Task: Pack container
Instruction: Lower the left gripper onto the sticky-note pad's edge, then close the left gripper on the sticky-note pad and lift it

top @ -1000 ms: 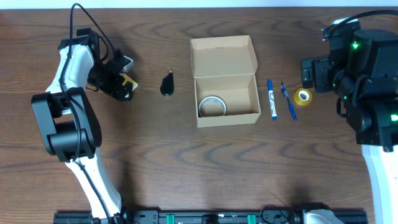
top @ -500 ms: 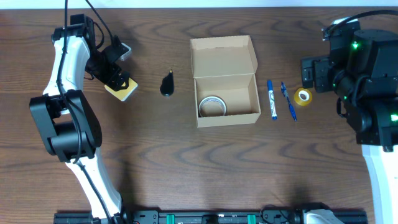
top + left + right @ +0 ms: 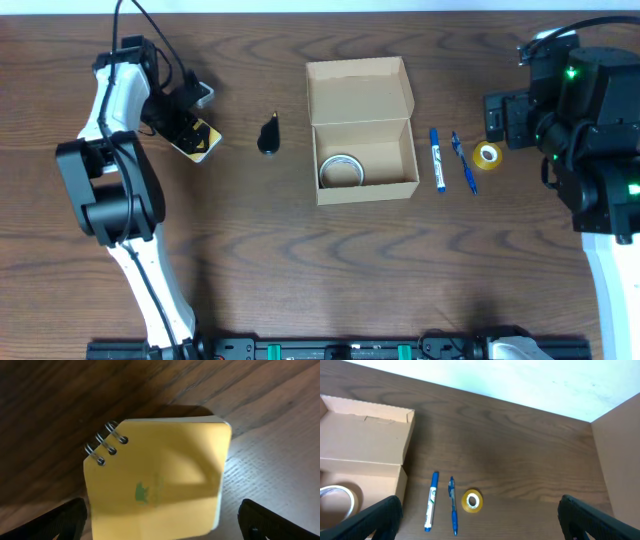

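The container [image 3: 362, 150], a tan cardboard box, stands open at the table's middle with its flap lid [image 3: 358, 90] folded back; a white tape roll [image 3: 340, 170] lies inside. A corner of the box shows in the right wrist view [image 3: 365, 455]. A yellow spiral notepad [image 3: 196, 139] lies at the far left. My left gripper [image 3: 178, 118] is open over it, and in the left wrist view the notepad [image 3: 155, 485] lies between the spread fingers [image 3: 160, 527]. My right gripper [image 3: 480, 522] is open and empty, above the items to the right of the box.
A small black object [image 3: 269, 135] lies between the notepad and the box. To the right of the box lie a blue marker [image 3: 437, 160], a blue pen [image 3: 463, 163] and a yellow tape roll [image 3: 487, 154]. The right arm's body [image 3: 590, 130] fills the far right.
My left gripper has moved only a little and is still over the yellow notepad, which lies partly hidden from above. The right arm has not moved.
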Available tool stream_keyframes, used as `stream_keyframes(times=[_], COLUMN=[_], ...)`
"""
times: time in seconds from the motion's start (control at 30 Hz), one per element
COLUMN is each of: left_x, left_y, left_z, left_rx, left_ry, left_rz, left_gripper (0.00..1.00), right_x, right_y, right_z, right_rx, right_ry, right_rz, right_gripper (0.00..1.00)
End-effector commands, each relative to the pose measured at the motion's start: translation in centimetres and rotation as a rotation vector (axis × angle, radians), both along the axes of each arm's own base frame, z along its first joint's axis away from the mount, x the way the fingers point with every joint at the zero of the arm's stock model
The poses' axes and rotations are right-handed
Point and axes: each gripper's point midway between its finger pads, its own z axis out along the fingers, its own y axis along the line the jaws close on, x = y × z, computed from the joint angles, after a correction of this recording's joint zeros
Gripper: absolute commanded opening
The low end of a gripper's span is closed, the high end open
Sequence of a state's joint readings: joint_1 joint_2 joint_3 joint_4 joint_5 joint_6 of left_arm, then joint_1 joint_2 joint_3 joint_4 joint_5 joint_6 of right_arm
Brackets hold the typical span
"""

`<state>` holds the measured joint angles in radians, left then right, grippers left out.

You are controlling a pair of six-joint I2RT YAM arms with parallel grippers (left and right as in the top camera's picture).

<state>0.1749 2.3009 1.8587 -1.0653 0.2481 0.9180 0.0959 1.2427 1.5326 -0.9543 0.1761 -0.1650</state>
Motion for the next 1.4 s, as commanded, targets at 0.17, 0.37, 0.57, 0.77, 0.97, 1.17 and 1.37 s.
stream_keyframes(times=[0.17, 0.37, 0.57, 0.77, 0.97, 1.17, 1.37], left_x=[1.1, 0.8, 0.7, 0.7, 0.5, 0.4, 1.7], left_y=[0.4, -0.5, -1.5, -1.5, -0.3, 0.6, 1.1], left_z=[0.9, 1.0, 1.1, 1.1, 0.9, 0.8, 0.7], left_rx=[0.008, -0.011, -0.036, -0.037, 0.020, 0.073, 0.113], left_ry=[-0.041, -0.028, -0.023, -0.024, -0.014, -0.006, -0.057], left_rz=[-0.021, -0.032, -0.041, -0.041, -0.038, -0.046, -0.048], left_gripper=[0.96, 0.95, 0.95, 0.96, 0.95, 0.95, 0.95], right_x=[0.1, 0.1, 0.1, 0.0, 0.0, 0.0, -0.1], right_y=[0.3, 0.8, 0.8, 0.8, 0.8, 0.8, 0.7], right_z=[0.8, 0.9, 0.8, 0.8, 0.8, 0.7, 0.6], right_rx=[0.009, 0.009, 0.009, 0.008, 0.008, 0.008, 0.007], right_ry=[-0.021, -0.024, -0.023, -0.020, -0.020, -0.016, -0.013], right_rz=[0.002, 0.014, 0.014, 0.014, 0.014, 0.014, 0.014], right_gripper=[0.98, 0.98, 0.98, 0.98, 0.98, 0.98, 0.98])
